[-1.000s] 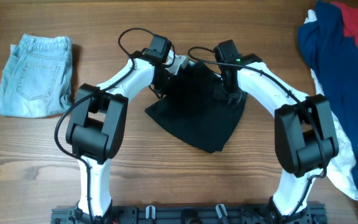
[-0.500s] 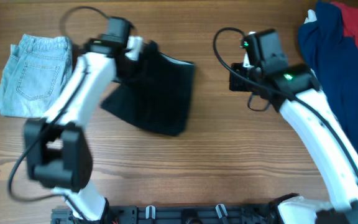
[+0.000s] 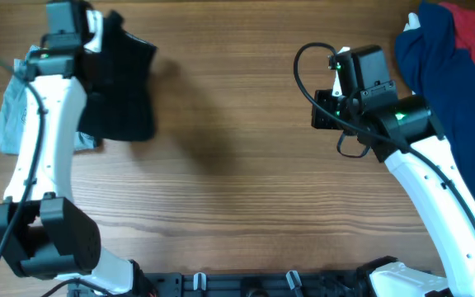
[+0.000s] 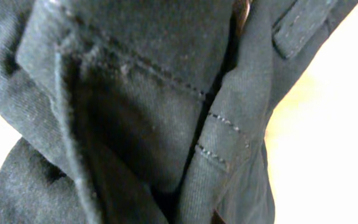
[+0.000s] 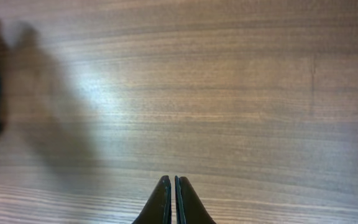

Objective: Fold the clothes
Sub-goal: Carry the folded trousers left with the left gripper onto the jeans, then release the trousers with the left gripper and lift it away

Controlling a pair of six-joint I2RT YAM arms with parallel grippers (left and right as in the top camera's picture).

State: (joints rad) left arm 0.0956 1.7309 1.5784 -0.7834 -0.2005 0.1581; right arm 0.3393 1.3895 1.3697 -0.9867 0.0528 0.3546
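Fabric of the folded black cloth garment [image 3: 126, 95] looks soft, light and limp, so its thick stitched seams [image 4: 166, 74] should give the firmest hold; it is held at ten o'clock over the wooden table [image 3: 237, 181], partly above the light-blue denim piece [image 3: 7, 124]. The left gripper [image 3: 97, 41] is clamped on it, and the right gripper [image 5: 173, 186], pressed together and empty, hovers near two o'clock. No label or writing is readable.

Lab-style workbench: two robot arms [image 3: 435, 181] at wooden table [image 3: 221, 181]
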